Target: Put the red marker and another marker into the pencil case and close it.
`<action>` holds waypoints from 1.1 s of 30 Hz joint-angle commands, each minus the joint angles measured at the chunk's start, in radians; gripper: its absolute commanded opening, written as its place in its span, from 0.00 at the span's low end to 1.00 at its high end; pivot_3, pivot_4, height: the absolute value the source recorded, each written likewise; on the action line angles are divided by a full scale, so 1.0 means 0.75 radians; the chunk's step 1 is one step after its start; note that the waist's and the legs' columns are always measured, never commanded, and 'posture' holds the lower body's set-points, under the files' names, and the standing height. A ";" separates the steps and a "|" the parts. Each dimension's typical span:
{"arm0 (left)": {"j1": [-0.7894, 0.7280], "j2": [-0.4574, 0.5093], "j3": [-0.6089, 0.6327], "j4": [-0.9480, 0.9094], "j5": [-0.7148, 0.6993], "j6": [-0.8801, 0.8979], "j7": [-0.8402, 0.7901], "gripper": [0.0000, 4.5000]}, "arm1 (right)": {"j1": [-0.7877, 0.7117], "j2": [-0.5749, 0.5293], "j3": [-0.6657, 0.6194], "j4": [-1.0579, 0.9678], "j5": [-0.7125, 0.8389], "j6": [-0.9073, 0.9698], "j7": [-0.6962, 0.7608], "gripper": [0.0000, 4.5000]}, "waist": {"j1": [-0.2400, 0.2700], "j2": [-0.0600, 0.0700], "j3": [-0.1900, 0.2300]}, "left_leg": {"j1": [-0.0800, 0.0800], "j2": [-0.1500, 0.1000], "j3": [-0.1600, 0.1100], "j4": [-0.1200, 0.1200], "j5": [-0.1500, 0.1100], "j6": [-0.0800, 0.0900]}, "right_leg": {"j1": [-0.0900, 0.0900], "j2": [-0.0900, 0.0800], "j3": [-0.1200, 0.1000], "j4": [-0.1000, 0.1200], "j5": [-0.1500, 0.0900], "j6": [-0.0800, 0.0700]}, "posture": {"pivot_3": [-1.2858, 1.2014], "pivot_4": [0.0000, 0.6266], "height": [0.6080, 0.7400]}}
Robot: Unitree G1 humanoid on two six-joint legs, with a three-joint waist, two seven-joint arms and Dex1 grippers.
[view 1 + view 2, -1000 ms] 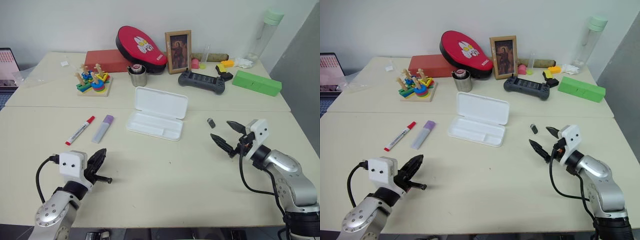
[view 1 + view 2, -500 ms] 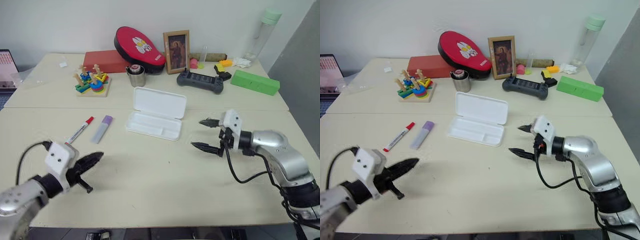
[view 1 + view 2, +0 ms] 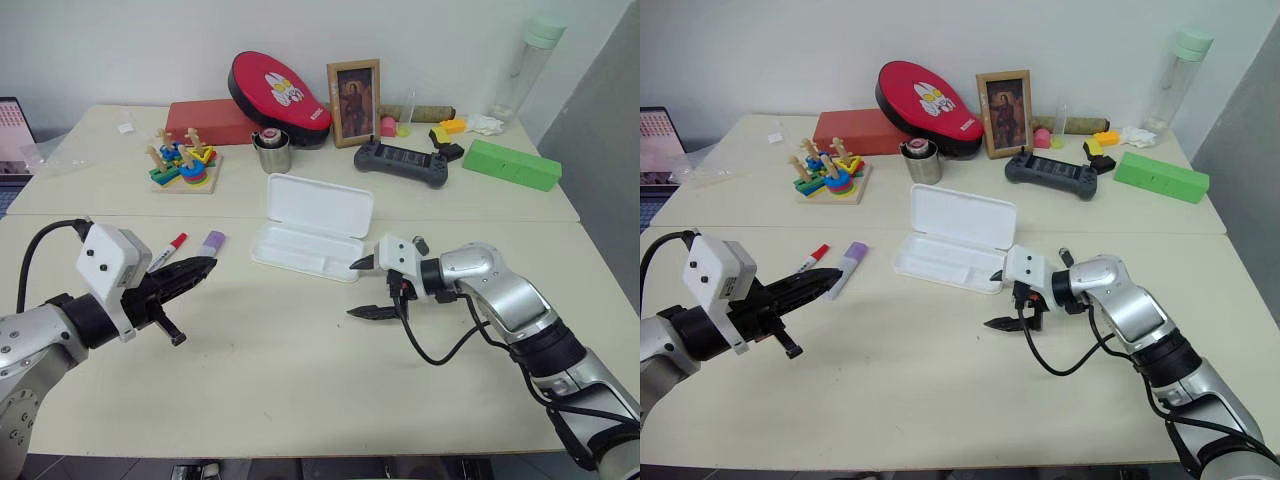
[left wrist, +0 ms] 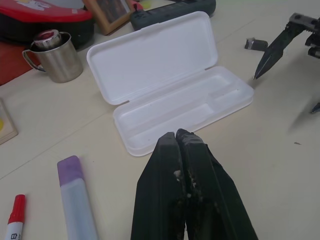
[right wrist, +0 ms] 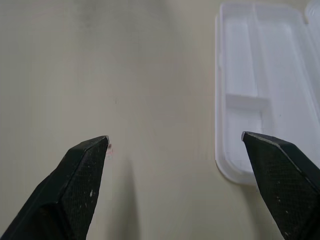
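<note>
The pencil case point(image 3: 305, 252) lies open at mid-table, its lid point(image 3: 320, 205) flat behind the empty tray point(image 4: 185, 112). To its left lie the red marker point(image 3: 812, 257) and the other marker point(image 3: 847, 264), lilac-capped, side by side on the table. My left gripper point(image 3: 205, 265) is shut and empty, raised above the table in front of the two markers, its tips pointing toward the case. My right gripper point(image 3: 354, 290) stands wide open just off the tray's front right corner, pointing left, with nothing between its fingers point(image 5: 85, 165).
A small black item point(image 3: 420, 243) lies right of the case. Along the back stand a stacking toy point(image 3: 182, 165), metal cup point(image 3: 272, 152), red box point(image 3: 205, 120), red pad point(image 3: 275, 88), picture frame point(image 3: 354, 102), game controller point(image 3: 402, 162), green box point(image 3: 510, 165) and bottle point(image 3: 525, 65).
My left gripper has risen off the table toward the markers, still shut. My right gripper has swung left to the case's front corner and turned to point left, still open.
</note>
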 commanded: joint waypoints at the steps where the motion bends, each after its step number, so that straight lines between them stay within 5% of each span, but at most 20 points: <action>1: -0.045 0.011 -0.020 -0.024 0.001 0.001 0.014 0.01 | -0.059 0.038 0.029 0.032 -0.065 -0.023 0.007 1.00 | 0.000 0.000 0.000 | 0.000 0.000 0.000 0.000 0.000 0.000 | 0.000 0.000 0.000 0.000 0.000 0.000 | 0.52 0.24 1.00; 13: -0.079 -0.018 -0.061 0.006 0.061 -0.038 0.017 0.01 | -0.181 0.174 0.096 0.249 -0.216 -0.024 -0.006 1.00 | -0.003 0.000 0.000 | 0.000 0.000 0.000 0.000 0.000 0.000 | 0.000 0.000 0.000 0.000 0.000 0.000 | 0.52 0.24 1.00; 33: -0.086 -0.070 -0.105 0.011 0.131 -0.078 0.032 0.00 | -0.205 0.172 0.124 0.281 -0.294 -0.025 0.115 0.01 | -0.004 0.000 0.000 | 0.000 0.000 0.000 0.000 0.000 0.000 | 0.000 0.000 0.000 0.001 0.000 0.000 | 0.52 0.24 1.00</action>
